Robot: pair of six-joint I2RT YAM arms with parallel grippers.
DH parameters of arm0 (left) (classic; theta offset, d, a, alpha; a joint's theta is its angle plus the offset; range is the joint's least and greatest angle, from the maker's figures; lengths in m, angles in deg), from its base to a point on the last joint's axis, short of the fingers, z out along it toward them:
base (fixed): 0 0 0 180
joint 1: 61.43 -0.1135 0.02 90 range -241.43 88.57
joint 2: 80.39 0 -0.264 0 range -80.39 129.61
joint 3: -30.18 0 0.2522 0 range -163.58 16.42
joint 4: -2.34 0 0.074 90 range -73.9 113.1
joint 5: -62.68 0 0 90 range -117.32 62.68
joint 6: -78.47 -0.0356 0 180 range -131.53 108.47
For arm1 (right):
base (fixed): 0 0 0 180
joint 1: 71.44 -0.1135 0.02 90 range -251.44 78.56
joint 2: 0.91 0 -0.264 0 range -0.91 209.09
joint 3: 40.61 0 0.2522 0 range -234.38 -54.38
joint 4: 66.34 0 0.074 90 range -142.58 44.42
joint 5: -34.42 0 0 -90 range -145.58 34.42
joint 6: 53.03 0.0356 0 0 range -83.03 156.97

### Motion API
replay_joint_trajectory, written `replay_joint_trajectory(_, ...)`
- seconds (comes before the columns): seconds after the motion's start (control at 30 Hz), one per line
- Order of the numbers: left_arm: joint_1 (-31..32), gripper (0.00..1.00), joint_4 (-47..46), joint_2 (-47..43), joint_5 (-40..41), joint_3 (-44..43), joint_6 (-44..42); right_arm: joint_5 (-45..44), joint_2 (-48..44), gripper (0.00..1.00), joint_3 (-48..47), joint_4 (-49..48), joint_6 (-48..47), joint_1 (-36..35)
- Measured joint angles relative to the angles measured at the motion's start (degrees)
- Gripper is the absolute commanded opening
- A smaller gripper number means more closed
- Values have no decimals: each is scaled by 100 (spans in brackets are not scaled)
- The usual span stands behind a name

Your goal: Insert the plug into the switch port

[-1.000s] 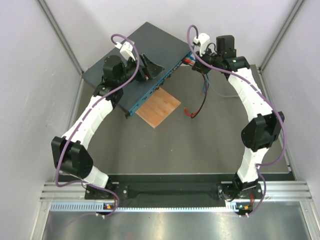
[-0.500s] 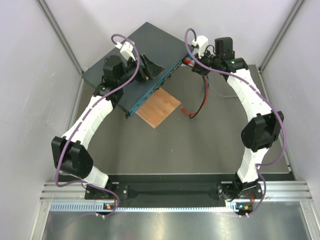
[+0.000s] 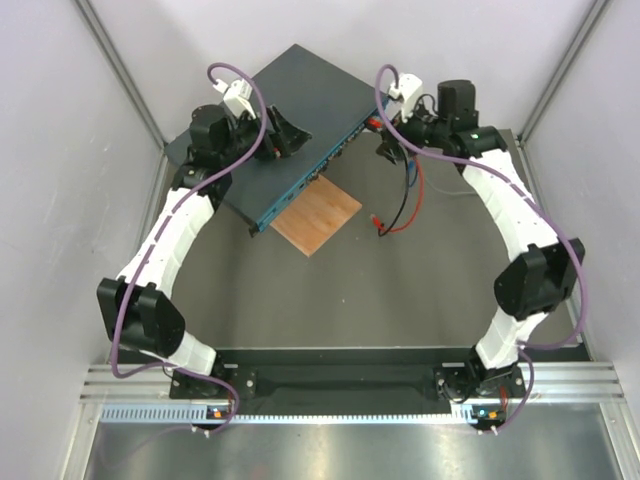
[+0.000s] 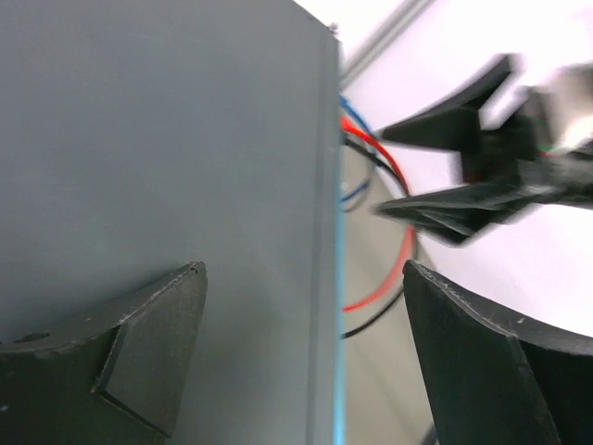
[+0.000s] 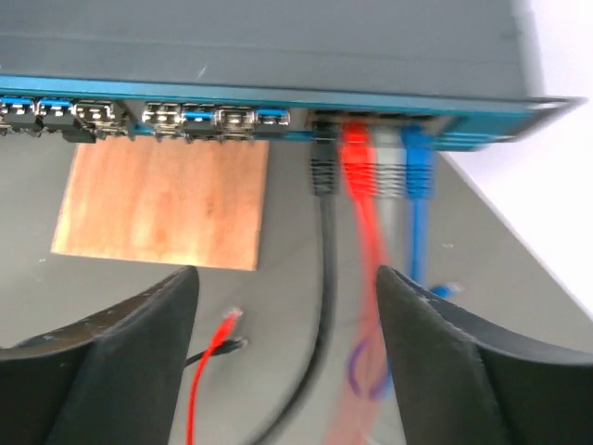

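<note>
Right fingers point(image 5: 111, 352) farther back, red plug point(image 5: 357, 159) ahead in switch point(image 5: 278, 46)

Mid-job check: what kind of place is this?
Probably an enclosed lab test cell, not a server room: white panels on aluminium framing, and a lone network switch raised well above a grey table.

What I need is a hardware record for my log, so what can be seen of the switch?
The switch is a large, flat, rectangular box, dark slate-grey and metal-looking, with a teal-blue front edge carrying a row of small sockets. It is raised well above the table, skewed diagonally at the far left, front edge toward the wooden board. A black cable, red cable and blue cable are plugged in near one end. The open left gripper is over its top, back from the front edge; contact cannot be told.
</note>
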Motion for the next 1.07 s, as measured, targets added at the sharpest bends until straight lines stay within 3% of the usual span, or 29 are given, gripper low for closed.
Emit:
replay_joint_trajectory(0.1, -160, 99, 479, 7, 7, -240, -273, -26, -315, 88, 50, -15, 9, 151)
replay_joint_trajectory(0.3, -538, 99, 1764, 39, 26, -1104, -953, 55, -1027, 99, 63, -9, 247, 518)
replay_joint_trajectory(0.47, -883, 99, 2673, -70, -184, -1368, -1687, 284, -1714, 100, 422, 35, 675, 787)
replay_joint_trajectory(0.6, -909, 99, 3407, -339, 354, -1493, -2216, 442, -2315, 100, 1145, 94, 1106, 1099)
replay_joint_trajectory(0.8, -933, 99, 3895, -1797, 1449, -968, -2806, 492, -3112, 100, 2323, 210, 1659, 1416)
replay_joint_trajectory(1.07, -1108, 99, 4015, -3663, 2334, 72, -3276, 444, -4153, 100, 3294, 133, 2057, 1440)
